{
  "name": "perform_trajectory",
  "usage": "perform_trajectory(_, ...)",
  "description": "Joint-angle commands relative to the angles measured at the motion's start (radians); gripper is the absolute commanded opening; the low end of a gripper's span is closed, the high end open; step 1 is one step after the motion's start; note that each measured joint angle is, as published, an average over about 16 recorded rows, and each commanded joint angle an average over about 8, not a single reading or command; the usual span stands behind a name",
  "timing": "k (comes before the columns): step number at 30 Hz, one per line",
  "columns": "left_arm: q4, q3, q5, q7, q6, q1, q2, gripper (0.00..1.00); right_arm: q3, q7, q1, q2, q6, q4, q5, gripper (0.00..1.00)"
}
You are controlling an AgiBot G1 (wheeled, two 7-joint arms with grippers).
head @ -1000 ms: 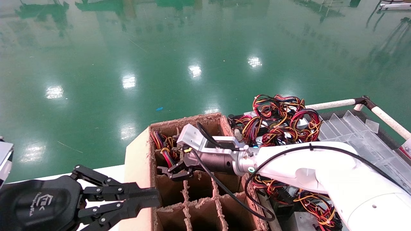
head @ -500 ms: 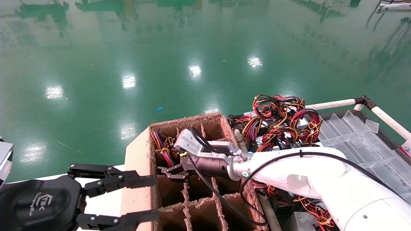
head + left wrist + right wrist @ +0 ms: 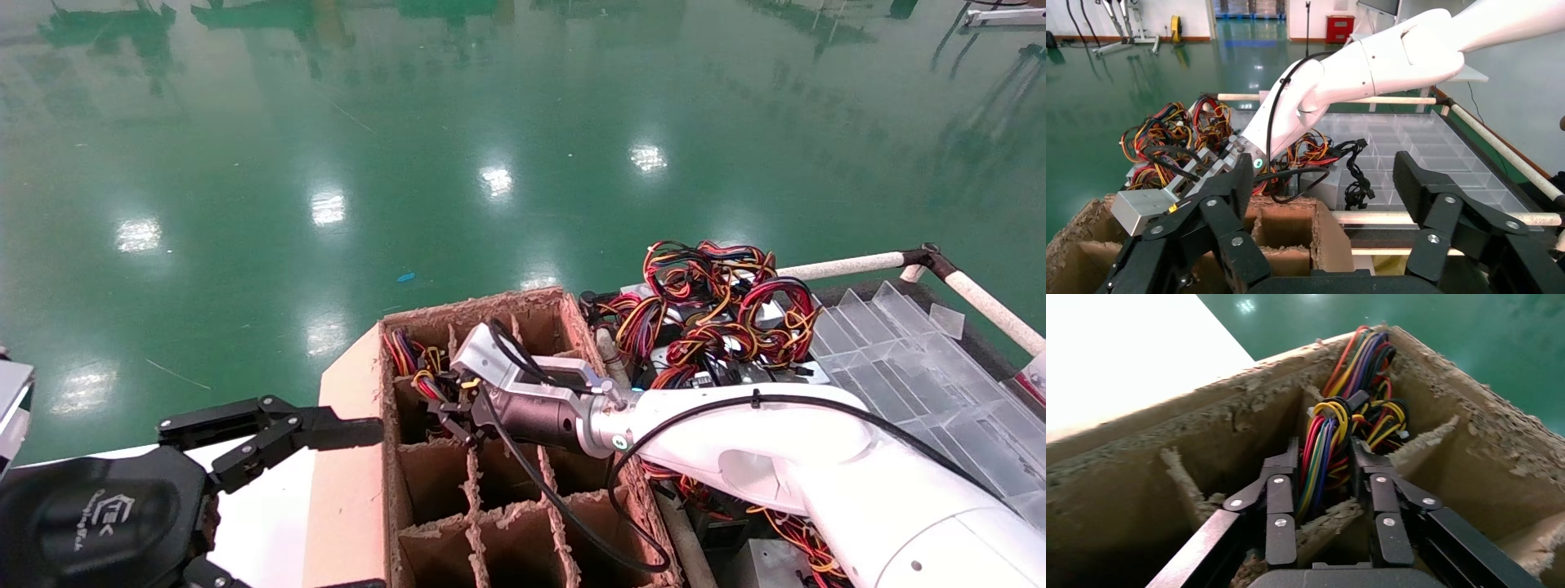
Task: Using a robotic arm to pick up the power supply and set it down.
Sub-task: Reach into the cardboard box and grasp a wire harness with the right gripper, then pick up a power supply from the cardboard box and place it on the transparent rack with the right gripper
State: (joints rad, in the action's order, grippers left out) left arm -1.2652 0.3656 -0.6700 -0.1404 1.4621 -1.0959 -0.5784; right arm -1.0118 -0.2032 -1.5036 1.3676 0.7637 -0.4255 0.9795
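Down in the far corner cell of the cardboard box [image 3: 351,457], the power supply's [image 3: 1333,447] metal body is hidden; only its wire bundle shows. The right end effector [image 3: 1324,471] brackets those wires, fingertips visible on either side of them, but contact can't be told. The left end effector [image 3: 270,490] is cut off by the head view's bottom edge, lower finger out of sight.
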Motion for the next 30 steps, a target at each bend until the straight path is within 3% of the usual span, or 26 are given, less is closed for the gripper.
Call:
perform_trajectory(1,0.000,0.000,0.000,0.000,0.000,0.000,0.000,1.00,-0.015,0.005,0.002,0.000,-0.024,-0.004,-0.013,0.00)
perform_trajectory(8,0.000,0.000,0.000,0.000,0.000,0.000,0.000,1.00,-0.058,0.030,0.007,-0.003,-0.044,-0.031,-0.065,0.00)
perform_trajectory(19,0.000,0.000,0.000,0.000,0.000,0.000,0.000,1.00,-0.086,0.037,-0.018,-0.011,0.011,-0.019,-0.147,0.00)
perform_trajectory(25,0.000,0.000,0.000,0.000,0.000,0.000,0.000,1.00,-0.077,0.021,-0.041,-0.022,0.086,0.009,-0.195,0.00)
perform_trajectory(30,0.000,0.000,0.000,0.000,0.000,0.000,0.000,1.00,-0.043,-0.017,-0.064,-0.044,0.208,0.040,-0.256,0.00)
